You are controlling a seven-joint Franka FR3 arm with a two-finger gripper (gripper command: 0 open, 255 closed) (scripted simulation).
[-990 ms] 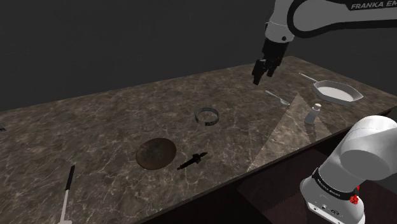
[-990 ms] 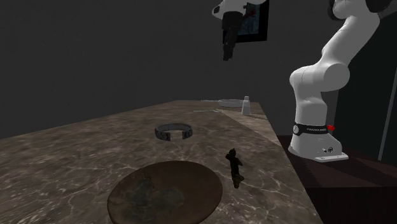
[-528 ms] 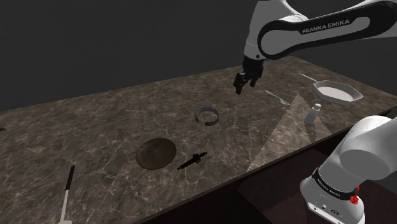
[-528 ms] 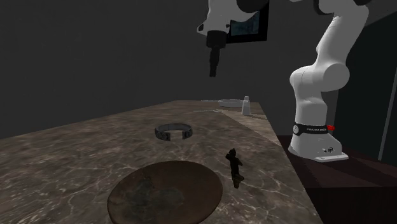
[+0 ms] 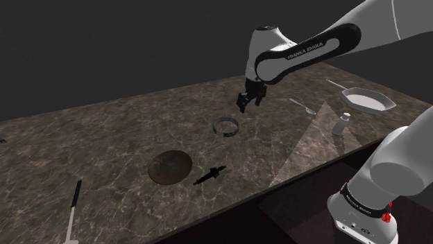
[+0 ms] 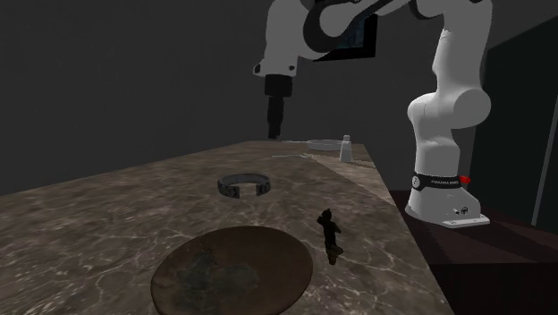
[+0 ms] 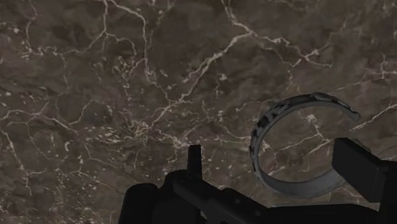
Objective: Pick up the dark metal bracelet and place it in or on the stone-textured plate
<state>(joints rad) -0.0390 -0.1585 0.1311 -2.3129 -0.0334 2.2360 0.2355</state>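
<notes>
- Since the earlier frame, hand [image 5: 250, 102] has descended toward the dark bracelet [image 5: 225, 132]; fingers [image 7: 356, 162] wide, empty.
- Bracelet judged light, rigid, slippery; grip across its thin band.

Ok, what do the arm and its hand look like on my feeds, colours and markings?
The arm is white with rounded links and dark joints. A black panel on the forearm carries white lettering ending in EMIKA. The hand is all black, with two blocky fingers. Near the base sits a black ring with small white print, and beside it a red button.
</notes>
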